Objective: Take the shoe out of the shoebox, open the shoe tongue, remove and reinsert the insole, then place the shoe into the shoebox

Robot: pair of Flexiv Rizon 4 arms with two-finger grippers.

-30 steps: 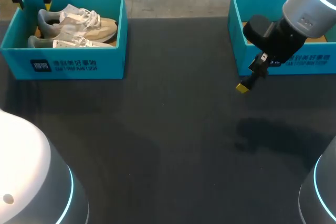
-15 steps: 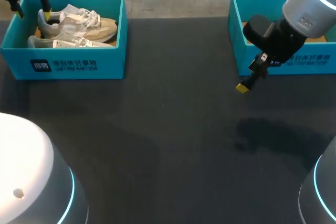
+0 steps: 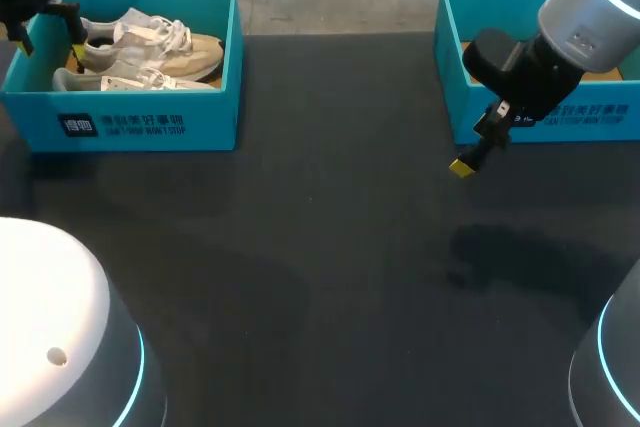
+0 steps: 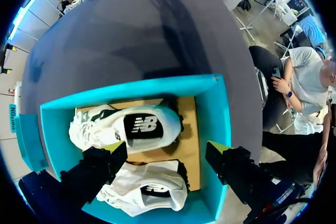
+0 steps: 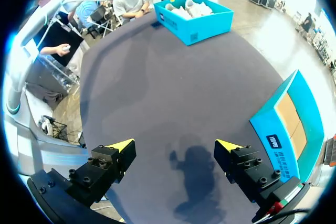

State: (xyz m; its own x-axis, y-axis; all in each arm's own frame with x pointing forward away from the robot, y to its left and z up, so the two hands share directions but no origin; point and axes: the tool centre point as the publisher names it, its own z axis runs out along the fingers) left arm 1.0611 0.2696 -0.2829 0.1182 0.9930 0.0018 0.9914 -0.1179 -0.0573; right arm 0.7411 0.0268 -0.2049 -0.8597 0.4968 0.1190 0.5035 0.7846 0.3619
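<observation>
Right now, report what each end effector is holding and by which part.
Nothing is held. The left end effector is open over the shoes in the shoebox, gripping neither; the right end effector is open above the table.

Two shoes fill most of the open-topped shoebox, leaving a bare strip of floor past their heels. Its walls block sideways entry. The table toward the second box lies open.
</observation>
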